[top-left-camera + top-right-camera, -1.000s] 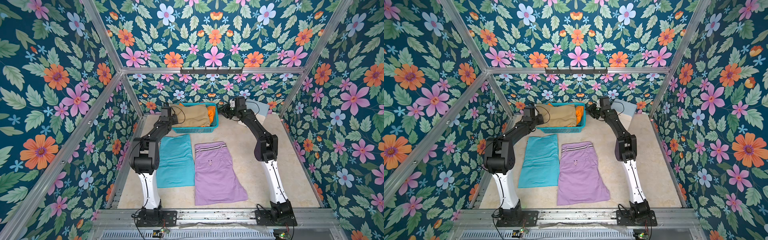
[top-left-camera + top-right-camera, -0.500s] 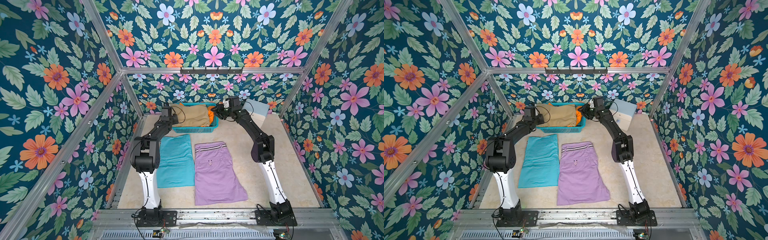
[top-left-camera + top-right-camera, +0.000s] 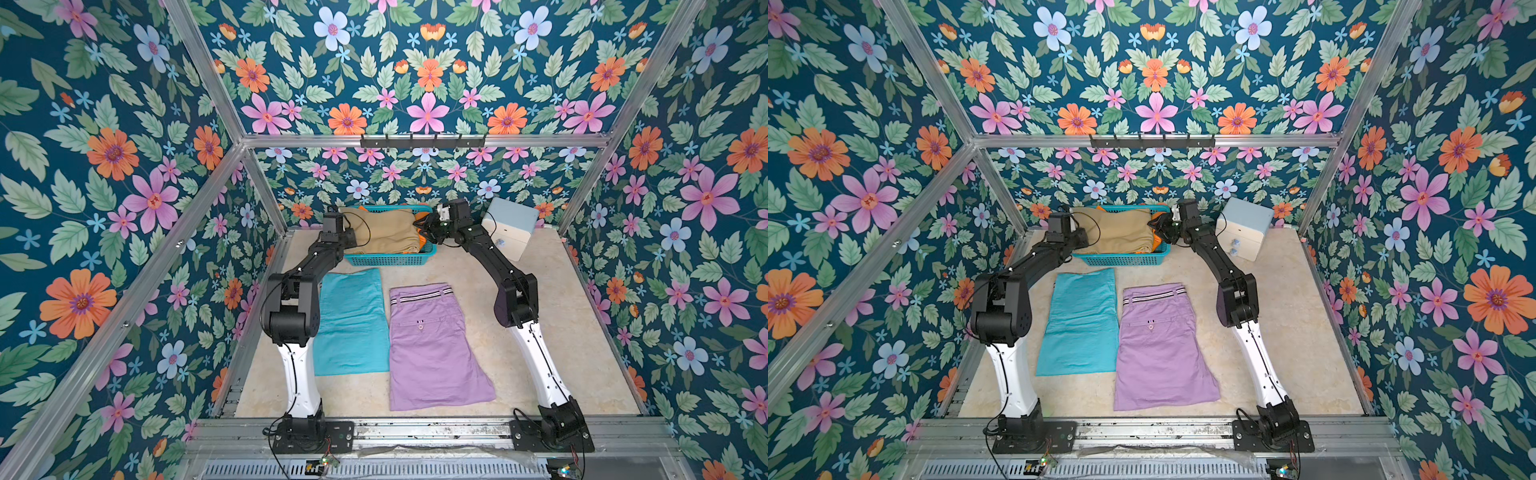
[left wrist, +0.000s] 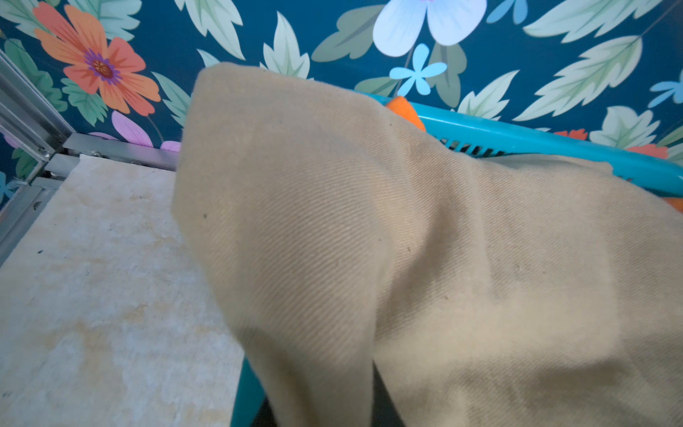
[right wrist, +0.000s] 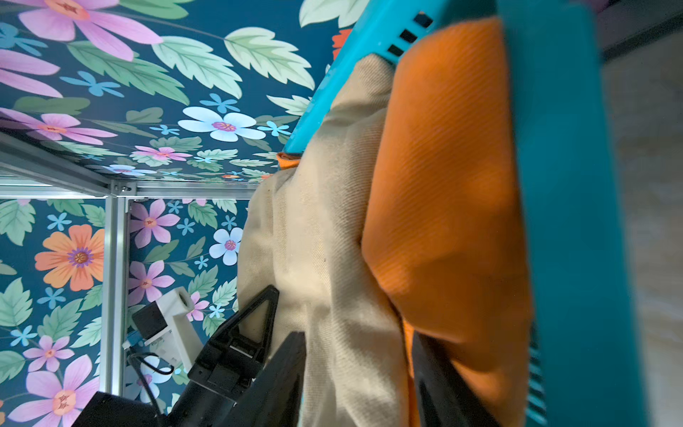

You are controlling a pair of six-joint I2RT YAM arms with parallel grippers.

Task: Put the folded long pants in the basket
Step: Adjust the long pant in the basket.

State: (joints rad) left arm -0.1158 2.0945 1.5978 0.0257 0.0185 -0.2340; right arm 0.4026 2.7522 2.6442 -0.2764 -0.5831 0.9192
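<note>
The teal basket (image 3: 388, 259) (image 3: 1121, 259) stands at the back of the table. Tan pants (image 3: 382, 230) (image 4: 406, 258) lie on top in it, over orange pants (image 3: 420, 216) (image 5: 443, 185). My left gripper (image 3: 347, 240) is at the basket's left end, shut on the tan cloth, which hides its jaws in the left wrist view. At the basket's right end, my right gripper (image 3: 428, 230) (image 5: 356, 336) is open, with the tan edge between its fingers and the orange cloth beside them. Turquoise pants (image 3: 351, 324) and lilac pants (image 3: 434, 349) lie flat on the table in front.
A white-and-blue drawer box (image 3: 509, 226) stands right of the basket, close to my right arm. The floral walls and aluminium frame close in the table. A hook rail (image 3: 422, 141) runs across the back wall above the basket.
My right gripper has moved left from beside the drawer box to the basket's right end, and its jaws have widened. The left arm and the pants on the table have not moved.
</note>
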